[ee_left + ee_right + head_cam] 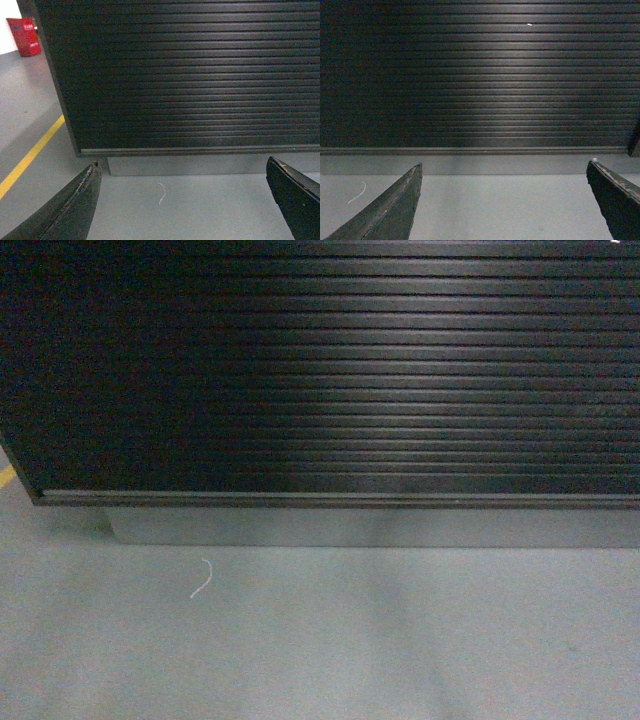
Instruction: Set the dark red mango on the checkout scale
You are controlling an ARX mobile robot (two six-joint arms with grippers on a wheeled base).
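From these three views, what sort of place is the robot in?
Probably a shop or warehouse-style floor, facing the front of a checkout counter: ribbed black panel, grey concrete floor, a yellow floor line and a red box at the far left.

one checkout [330,370], one white string [202,578], two claws [182,172] [502,172].

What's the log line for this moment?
facing checkout front | left gripper open, empty | right gripper open, empty | mango, scale not visible

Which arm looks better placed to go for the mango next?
Neither yet. The left gripper and right gripper both hang open and empty, low before the checkout ribbed front. No mango or scale shows, so it cannot be judged.
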